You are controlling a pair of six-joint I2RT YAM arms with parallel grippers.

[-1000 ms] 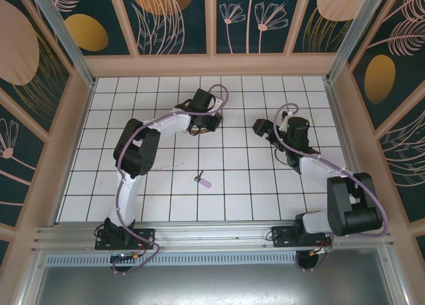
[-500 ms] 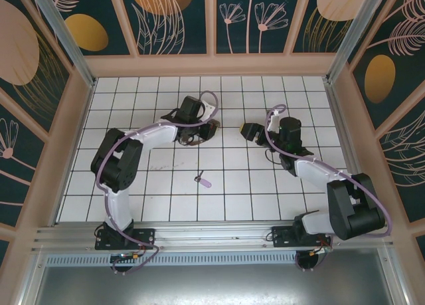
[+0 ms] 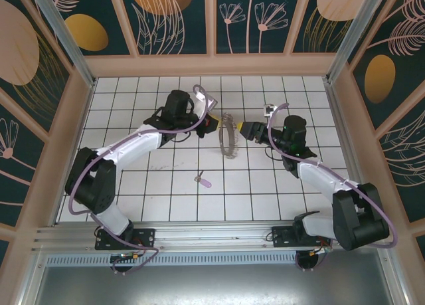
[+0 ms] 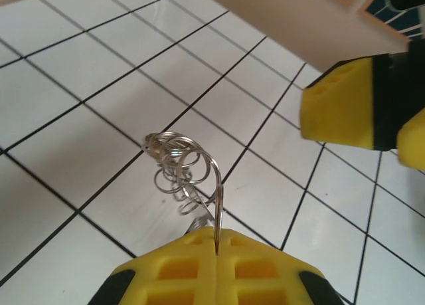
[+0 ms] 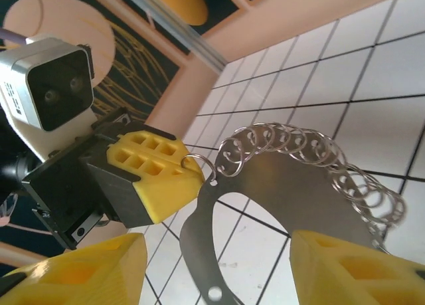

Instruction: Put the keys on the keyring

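Observation:
The keyring (image 3: 226, 143) is a thin flat metal ring with small silvery split rings (image 5: 292, 140) along its edge. It hangs upright above the tiles in the middle of the table. My left gripper (image 3: 212, 126) is shut on its edge; in the left wrist view the thin plate (image 4: 216, 192) runs into the seam between the yellow fingers (image 4: 179, 268). My right gripper (image 3: 247, 129) is open just right of it, its yellow fingertips (image 5: 73, 272) just short of the keyring plate (image 5: 299, 182). The lilac-headed key (image 3: 202, 181) lies flat on the tiles nearer the arm bases.
Wooden walls (image 3: 212, 64) fence the white tiled floor (image 3: 133, 185) on three sides. A metal rail (image 3: 212, 235) with both arm bases runs along the near edge. The left arm stretches diagonally across the left half of the floor.
The left gripper has lifted the keyring and swung it upright toward the middle. The right gripper has moved left up to it, and its jaws have narrowed just short of the plate.

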